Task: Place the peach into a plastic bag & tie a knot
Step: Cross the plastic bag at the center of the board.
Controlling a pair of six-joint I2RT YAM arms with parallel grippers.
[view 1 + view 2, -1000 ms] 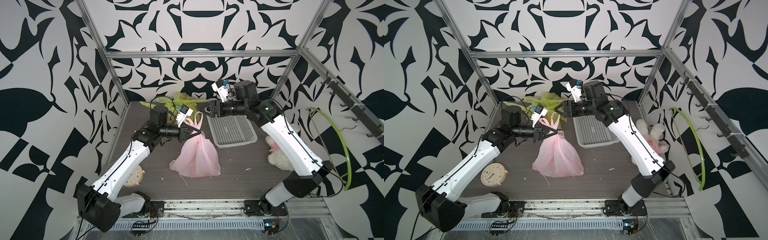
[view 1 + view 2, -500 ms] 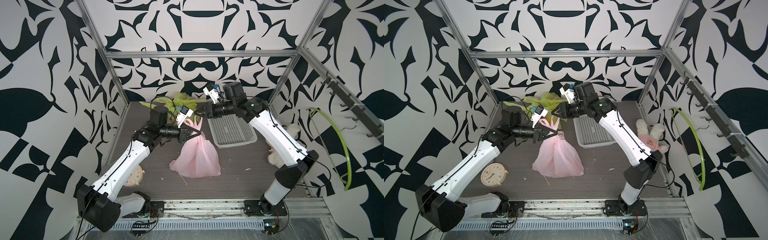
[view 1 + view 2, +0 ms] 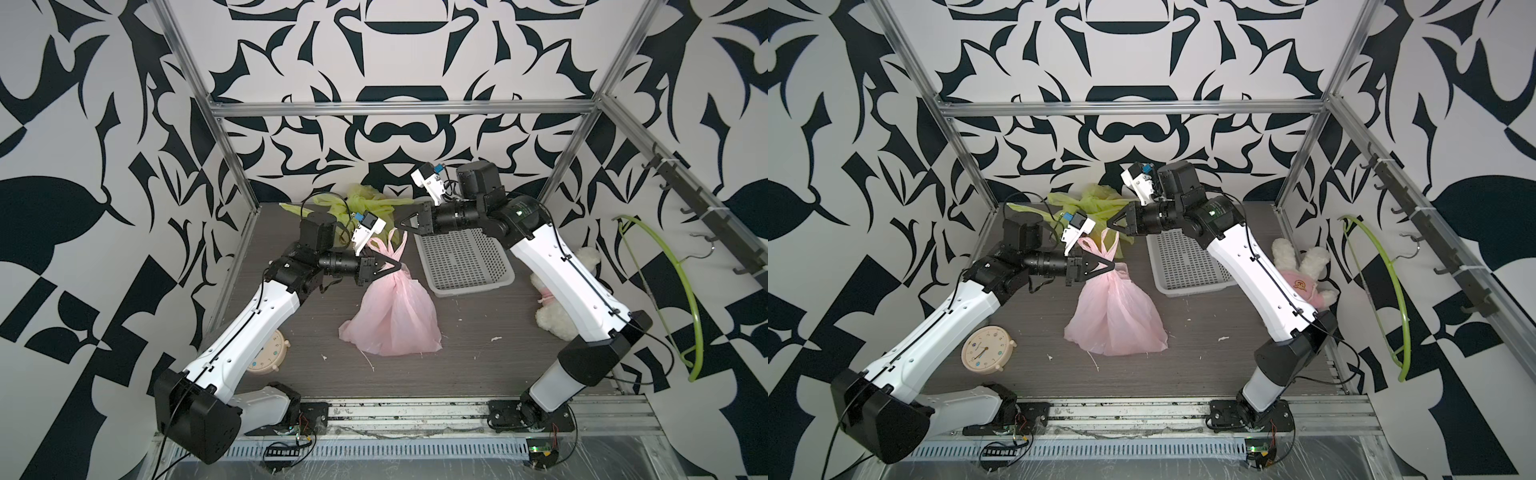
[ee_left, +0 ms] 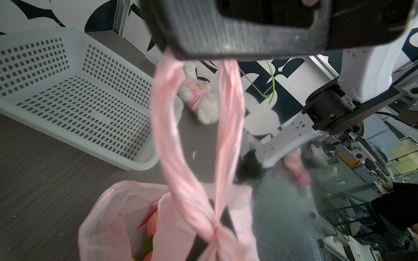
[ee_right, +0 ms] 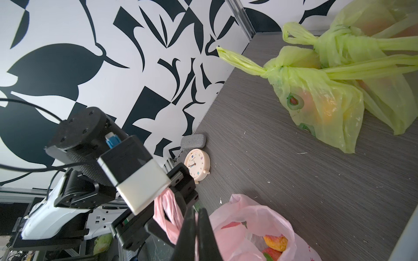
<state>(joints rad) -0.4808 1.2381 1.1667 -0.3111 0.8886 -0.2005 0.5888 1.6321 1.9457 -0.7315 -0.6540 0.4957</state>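
The left end effector is clamped narrow on the gathered neck of the pink bag. Below the pinch the bag fans out and its bottom rests on the desk. Above the pinch the two handles rise as separate twisted loops, clear in the left wrist view.

The peach lies inside the pink bag, under the left end effector's tips. It shows through the open mouth in both wrist views, with something green beside it.

The right end effector has its jaws pressed together. It hangs above and behind the left one, with its tips just beside the tops of the handles. Whether it touches or pinches one I cannot tell. In the right wrist view its fingers stand together, with a pink loop just beside them.

Under the right end effector's wrist sits a white basket. Knotted green bags lie behind both end effectors, by the back wall. A clock lies well apart, beside the left arm's forearm. A plush toy lies behind the right arm.
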